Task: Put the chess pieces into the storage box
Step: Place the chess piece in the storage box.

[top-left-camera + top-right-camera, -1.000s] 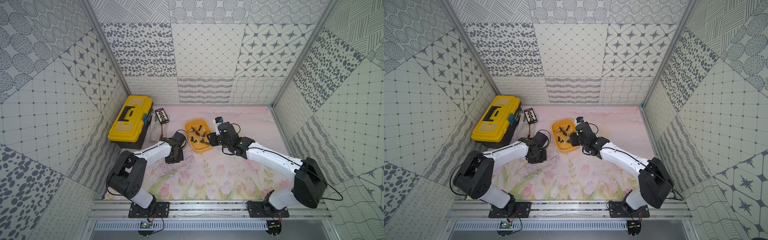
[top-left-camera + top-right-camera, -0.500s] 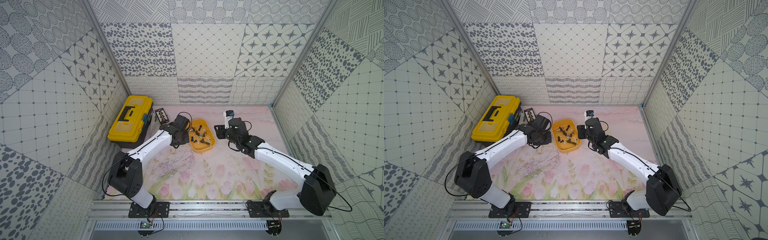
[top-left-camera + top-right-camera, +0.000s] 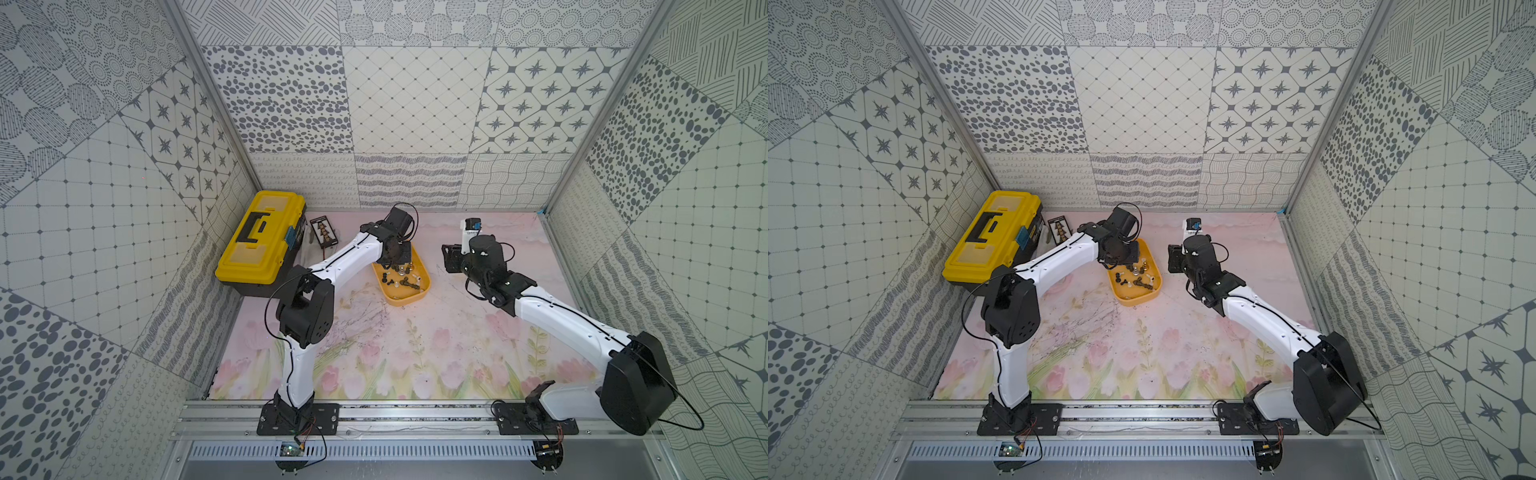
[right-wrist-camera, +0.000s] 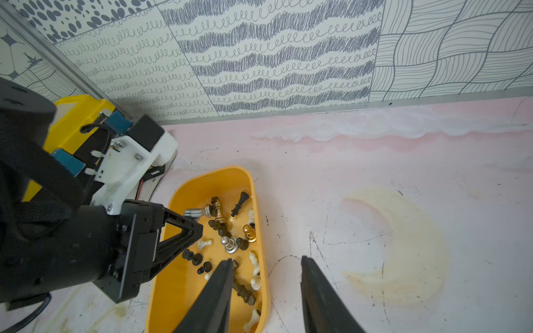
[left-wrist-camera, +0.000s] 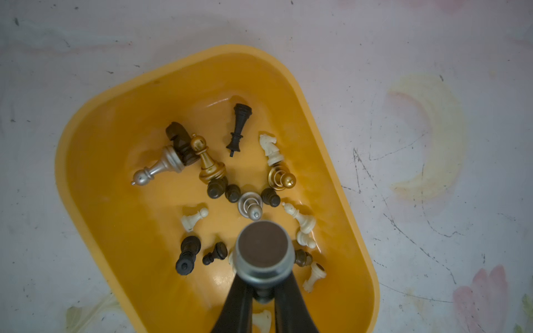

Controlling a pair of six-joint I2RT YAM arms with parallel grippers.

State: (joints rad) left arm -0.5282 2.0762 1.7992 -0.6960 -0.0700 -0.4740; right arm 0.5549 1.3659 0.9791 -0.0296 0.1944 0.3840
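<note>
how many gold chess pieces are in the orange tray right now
2. One gold piece sits against the lying silver piece; the second gold piece stands upright beside the white knight. The left gripper and its held piece may hide more.

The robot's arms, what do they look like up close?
Both the left arm and right arm have smooth white shells between chunky black joints, with thin black cables looping alongside. The left gripper and right gripper each end in two slim, tapered black fingers.
</note>
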